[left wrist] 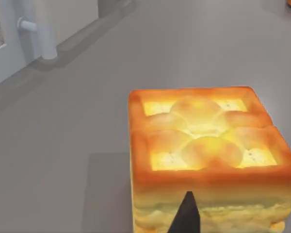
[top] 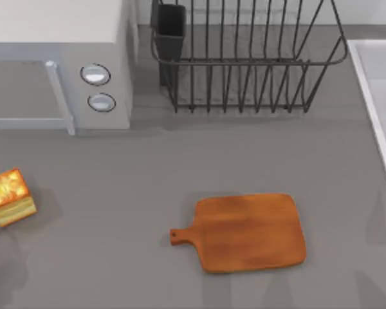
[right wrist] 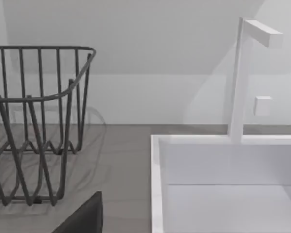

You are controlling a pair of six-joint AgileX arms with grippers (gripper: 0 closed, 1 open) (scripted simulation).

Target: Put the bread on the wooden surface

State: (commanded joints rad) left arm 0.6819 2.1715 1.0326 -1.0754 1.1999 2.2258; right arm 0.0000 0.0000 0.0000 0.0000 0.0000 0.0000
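The bread (left wrist: 208, 160) is filling the left wrist view, a dark left fingertip (left wrist: 186, 216) in front of it; I cannot tell the grip. It is sitting at the top view's left edge, well apart from the board (top: 251, 232); nothing is delivered yet.

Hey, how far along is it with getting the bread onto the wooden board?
Nothing looks finished yet. The small toasted orange-yellow bread slice sits at the table's far left, well apart from the flat orange-brown wooden cutting board, which lies bare near the middle. In hand: the left wrist view is close over the bread, a dark finger in front of it. Left: grasping, carrying, placing it on the board.
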